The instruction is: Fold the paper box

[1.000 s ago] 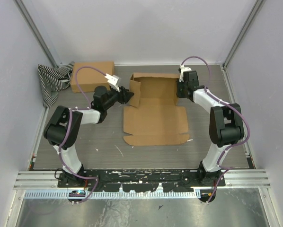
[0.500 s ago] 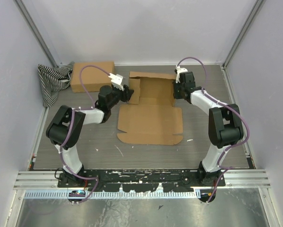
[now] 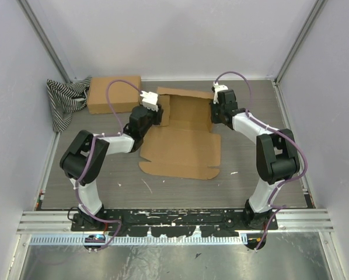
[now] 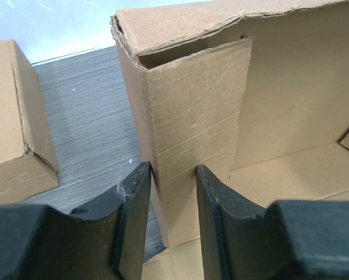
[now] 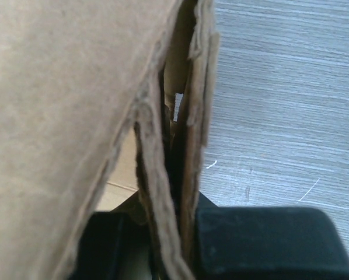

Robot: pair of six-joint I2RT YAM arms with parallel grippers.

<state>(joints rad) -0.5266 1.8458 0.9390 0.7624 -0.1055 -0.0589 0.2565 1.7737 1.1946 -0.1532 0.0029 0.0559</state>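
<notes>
— At the middle of the table (image 3: 250, 163), what do you have?

— I have the paper box (image 3: 183, 137) lying open there. Its wide front panel is flat on the grey surface and the back part is partly raised. My two arms reach in to it, one from each side.

— How is the left one?

— My left gripper (image 3: 155, 111) is at the box's left side wall (image 4: 192, 122), which stands upright. On my left wrist camera one black finger (image 4: 133, 210) sits on the outer face and the other on the inner face. Both are still closing on the cardboard, so I read it as not yet clamped on that wall.

— And the right?

— My right gripper (image 3: 216, 108) is at the right side wall (image 5: 75, 116), near the back corner. Cardboard nearly fills the right wrist view. I see the ragged edges of several layers running down between the two dark fingers (image 5: 268, 239), so that one is pinching its wall.

— Is the box off the table?

— I cannot tell whether the gripped wall is lifted. The front panel looks flat on the surface from above.

— Anything else in view?

— A closed cardboard box (image 3: 113, 93) sits at the back left, near my left gripper but apart from it. A striped cloth (image 3: 63, 102) is bunched in the corner just beside that box.
</notes>
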